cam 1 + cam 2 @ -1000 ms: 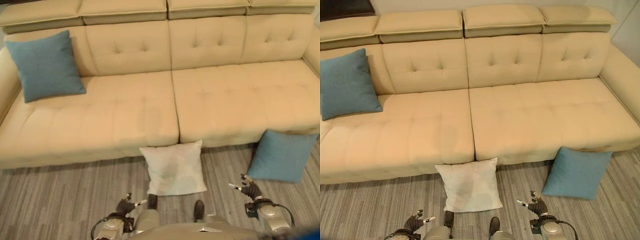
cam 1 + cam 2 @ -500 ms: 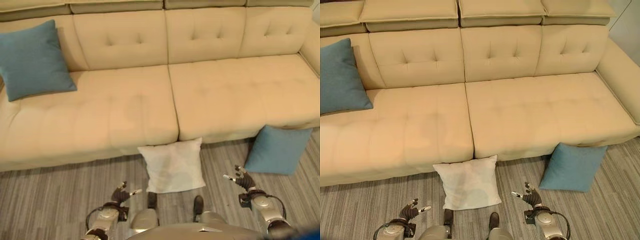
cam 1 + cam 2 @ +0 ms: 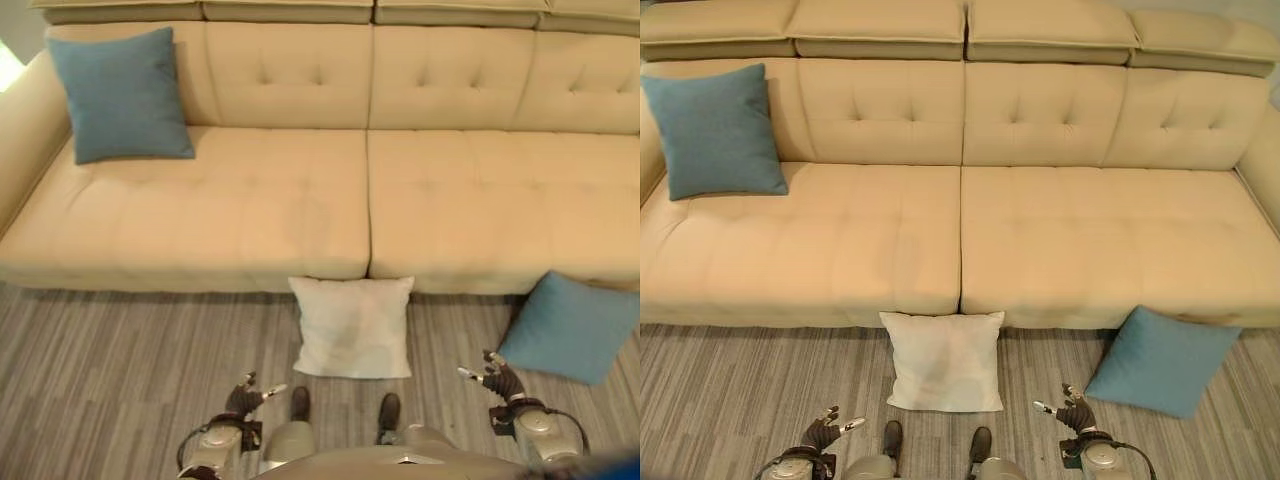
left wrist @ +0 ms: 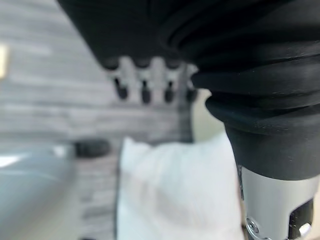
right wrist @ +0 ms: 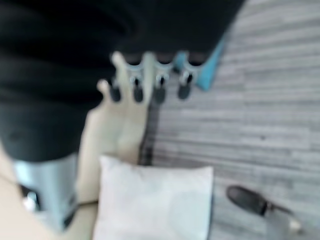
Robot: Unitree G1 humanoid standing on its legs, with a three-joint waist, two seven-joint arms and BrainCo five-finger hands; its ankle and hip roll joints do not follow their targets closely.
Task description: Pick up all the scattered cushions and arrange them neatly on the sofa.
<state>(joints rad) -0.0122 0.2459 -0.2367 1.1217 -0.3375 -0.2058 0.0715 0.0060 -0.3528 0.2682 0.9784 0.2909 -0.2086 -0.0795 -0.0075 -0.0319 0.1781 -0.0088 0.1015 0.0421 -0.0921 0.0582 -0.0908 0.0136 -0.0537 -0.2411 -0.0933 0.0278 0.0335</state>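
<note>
A white cushion leans on the floor against the front of the beige sofa, at its middle seam. A blue cushion lies on the floor to the right, by the sofa's front. Another blue cushion stands on the sofa's left end against the backrest. My left hand hovers low at the lower left, open and holding nothing. Low at the lower right is my right hand, open and holding nothing, between the white cushion and the floor's blue cushion. The white cushion lies past my left hand's fingers.
Grey striped wooden floor stretches in front of the sofa. The sofa's left armrest and a right armrest bound the seat. Its seat between the blue cushion and the right end is bare.
The whole picture has shifted, so the camera has moved; the sofa now appears further right and squarer. The cushions lie where they were. Both hands stay low and open.
</note>
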